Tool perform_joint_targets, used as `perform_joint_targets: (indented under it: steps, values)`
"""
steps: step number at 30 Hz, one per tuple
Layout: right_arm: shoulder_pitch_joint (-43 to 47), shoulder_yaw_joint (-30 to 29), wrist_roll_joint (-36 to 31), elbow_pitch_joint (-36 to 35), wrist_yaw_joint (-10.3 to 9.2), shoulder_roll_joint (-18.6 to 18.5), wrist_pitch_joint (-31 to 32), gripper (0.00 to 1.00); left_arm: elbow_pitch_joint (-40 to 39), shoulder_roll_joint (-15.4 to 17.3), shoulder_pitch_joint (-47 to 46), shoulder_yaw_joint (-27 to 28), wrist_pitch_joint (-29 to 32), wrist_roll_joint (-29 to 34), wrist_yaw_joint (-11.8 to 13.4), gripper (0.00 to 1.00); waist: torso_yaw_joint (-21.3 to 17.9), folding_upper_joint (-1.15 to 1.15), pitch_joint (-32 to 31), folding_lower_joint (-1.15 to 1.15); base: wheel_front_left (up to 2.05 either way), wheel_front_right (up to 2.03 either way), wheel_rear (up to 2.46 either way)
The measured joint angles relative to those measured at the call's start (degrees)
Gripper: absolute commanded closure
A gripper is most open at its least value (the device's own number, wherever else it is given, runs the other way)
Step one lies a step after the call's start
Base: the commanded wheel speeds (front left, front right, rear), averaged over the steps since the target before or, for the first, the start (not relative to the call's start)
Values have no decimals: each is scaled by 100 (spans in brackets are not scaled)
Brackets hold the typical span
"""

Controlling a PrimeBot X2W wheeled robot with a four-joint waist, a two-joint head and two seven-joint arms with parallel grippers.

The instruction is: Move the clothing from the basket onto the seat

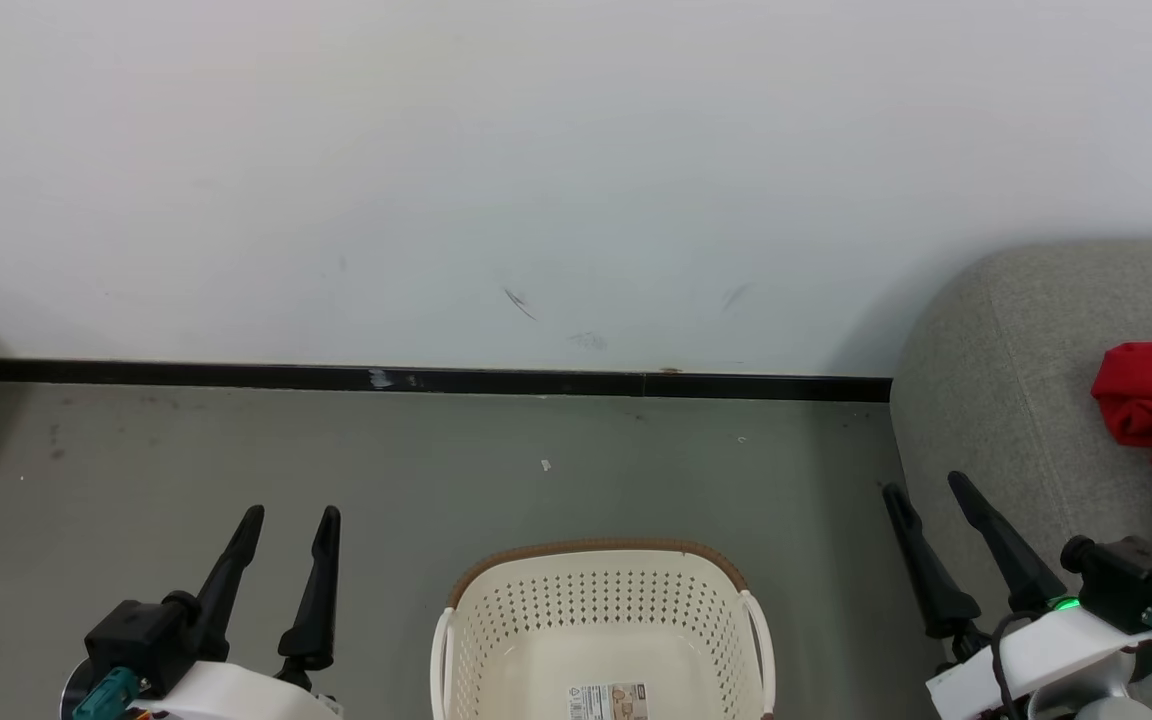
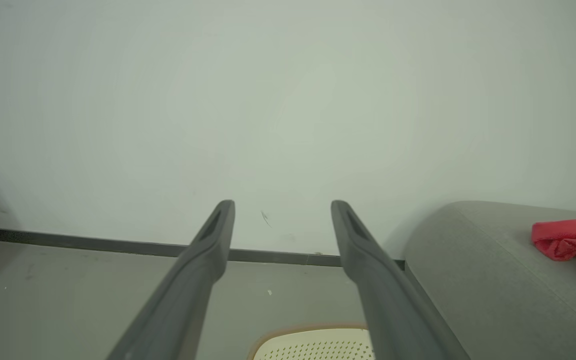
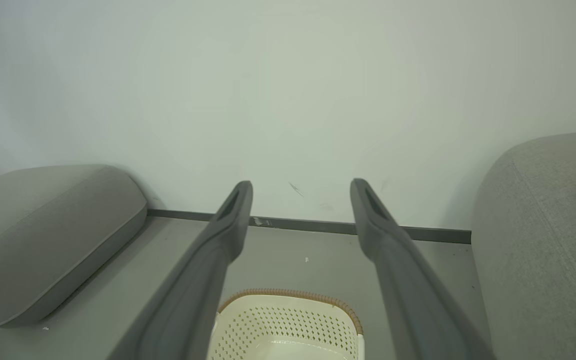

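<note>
My left gripper [image 1: 293, 512] and right gripper [image 1: 924, 484] are open, clothing [image 1: 1151, 395] lies on the right seat [image 1: 996, 400], basket [image 1: 596, 600] looks empty.

Perforated basket [image 1: 596, 600] moulded in smooth cream plastic with brown woven-look rim, seat [image 1: 1006, 400] covered in matt grey cloth, clothing [image 1: 1151, 395] made of soft red fabric

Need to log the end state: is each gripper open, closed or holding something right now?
Dark two-fingered left gripper: open, holding nothing.
Dark two-fingered right gripper: open, holding nothing.
</note>
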Motion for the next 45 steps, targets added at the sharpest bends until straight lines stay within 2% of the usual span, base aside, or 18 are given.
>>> perform_joint_targets:
  steps: [11, 25, 31, 41, 42, 45]
  values:
    - [129, -100, -414, -119, 0, 179, 0, 0, 59, -78, 59, 75, 0, 296, -83, 0, -21, 0, 21, 0, 0, 0, 0]
    - [202, -137, -519, -223, 0, 313, 0, 0, 115, -175, 85, 234, 0, 461, -185, 0, -43, 0, 40, 0, 0, 0, 0]
    - [219, -175, -579, -249, 0, 338, 0, 0, 129, -159, 90, 321, 0, 797, -177, 0, -49, 0, 37, 0, 0, 0, 0]
    - [293, -199, -595, -271, 0, 371, 0, 0, 167, -276, 112, 350, -1, 801, -187, 0, -55, 0, 42, 0, 0, 0, 0]
    - [296, -199, -619, -260, -1, 377, 1, 100, 207, -285, 120, 344, 1, 800, -187, 100, -56, 0, 42, 0, 0, 0, 0]
    - [392, -176, -619, -87, -3, 436, 8, 100, 392, -379, 196, 281, 10, 783, -186, 100, -56, 0, 43, 0, 0, 0, 0]
